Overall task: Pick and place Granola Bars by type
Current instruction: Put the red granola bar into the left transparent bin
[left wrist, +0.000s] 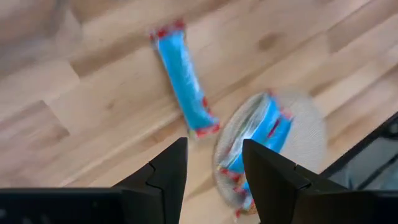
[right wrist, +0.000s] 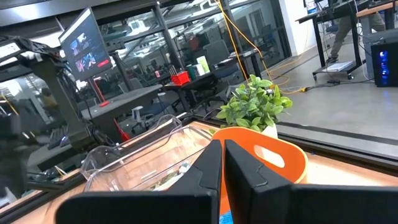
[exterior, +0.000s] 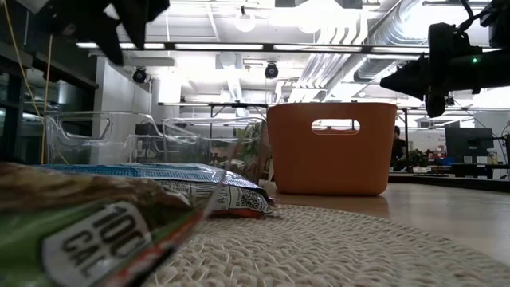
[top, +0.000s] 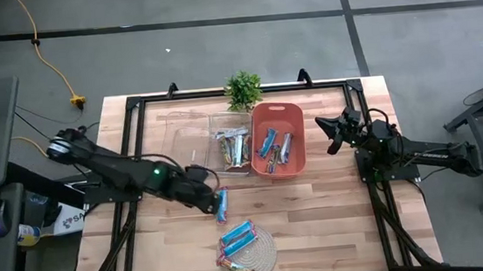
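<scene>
High view: my left arm reaches in from the table's left edge, its left gripper well above the wood just beside a blue granola bar lying loose on the table; more bars sit on the round woven mat, in the clear bin and in the orange basket. My right arm waits at the right edge, right gripper beside the basket. Low view: wrappers on the mat fill the foreground; the loose bar is not visible here. Left wrist view: fingers parted, nothing between them, blue bar beyond the tips, motion-blurred. Right wrist view: fingers pressed together, empty; they hide most of the basket.
</scene>
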Motion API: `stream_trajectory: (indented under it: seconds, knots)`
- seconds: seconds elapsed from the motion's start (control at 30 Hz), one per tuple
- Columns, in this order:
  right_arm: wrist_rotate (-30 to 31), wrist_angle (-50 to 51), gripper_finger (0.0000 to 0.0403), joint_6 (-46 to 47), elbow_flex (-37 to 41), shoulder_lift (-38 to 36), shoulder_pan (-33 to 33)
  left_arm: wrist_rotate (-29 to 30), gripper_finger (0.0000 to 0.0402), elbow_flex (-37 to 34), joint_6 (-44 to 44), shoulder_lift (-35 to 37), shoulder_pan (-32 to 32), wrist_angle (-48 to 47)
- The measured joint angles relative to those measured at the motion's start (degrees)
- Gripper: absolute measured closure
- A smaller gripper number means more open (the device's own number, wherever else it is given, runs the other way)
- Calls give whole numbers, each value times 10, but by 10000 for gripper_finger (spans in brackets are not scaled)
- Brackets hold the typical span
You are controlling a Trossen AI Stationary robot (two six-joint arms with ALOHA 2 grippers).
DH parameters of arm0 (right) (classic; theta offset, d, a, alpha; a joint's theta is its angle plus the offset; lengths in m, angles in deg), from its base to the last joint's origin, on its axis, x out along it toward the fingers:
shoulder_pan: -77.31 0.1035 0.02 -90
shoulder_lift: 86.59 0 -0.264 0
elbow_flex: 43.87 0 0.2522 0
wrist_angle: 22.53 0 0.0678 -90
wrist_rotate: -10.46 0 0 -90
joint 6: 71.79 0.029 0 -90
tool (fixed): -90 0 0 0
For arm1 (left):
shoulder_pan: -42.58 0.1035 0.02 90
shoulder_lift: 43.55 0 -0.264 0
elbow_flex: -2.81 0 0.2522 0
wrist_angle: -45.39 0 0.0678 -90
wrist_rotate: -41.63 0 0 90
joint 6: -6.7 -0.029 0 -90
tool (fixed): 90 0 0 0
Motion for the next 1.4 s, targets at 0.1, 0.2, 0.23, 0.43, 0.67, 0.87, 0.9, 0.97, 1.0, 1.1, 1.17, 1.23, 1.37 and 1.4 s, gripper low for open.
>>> stream_trajectory:
  seconds: [0.1,0.2,0.23,0.43,0.67,0.87,0.9,0.97,1.0,1.1,1.17,1.23,1.37,1.4]
  knots:
    - [0,3,402,0,0,0,0,-13,250,0,-1,-31,-1,6]
    - [0,3,402,0,0,0,0,-17,250,0,-1,-57,0,23]
    - [0,4,402,0,0,0,0,-22,250,0,-2,-64,0,33]
    - [0,3,402,0,0,4,0,-26,250,0,5,-96,0,99]
    - [0,7,402,0,0,4,0,-5,250,0,24,-114,0,121]
    - [0,7,402,0,0,4,0,1,250,0,51,-137,0,136]
    - [0,8,402,0,0,5,0,4,250,-1,53,-139,0,129]
    - [2,11,402,0,0,4,0,1,250,0,60,-151,3,150]
    - [4,10,402,0,0,5,0,-2,250,0,70,-155,6,155]
    - [11,13,402,0,0,7,0,1,250,0,86,-161,9,159]
    - [10,11,402,0,0,10,0,5,250,1,89,-171,15,164]
    - [10,18,402,0,0,11,0,4,250,-3,87,-178,16,153]
    - [9,20,402,0,0,9,0,-1,250,-2,97,-183,16,147]
    - [9,18,402,0,0,10,0,-1,250,-1,98,-183,16,157]
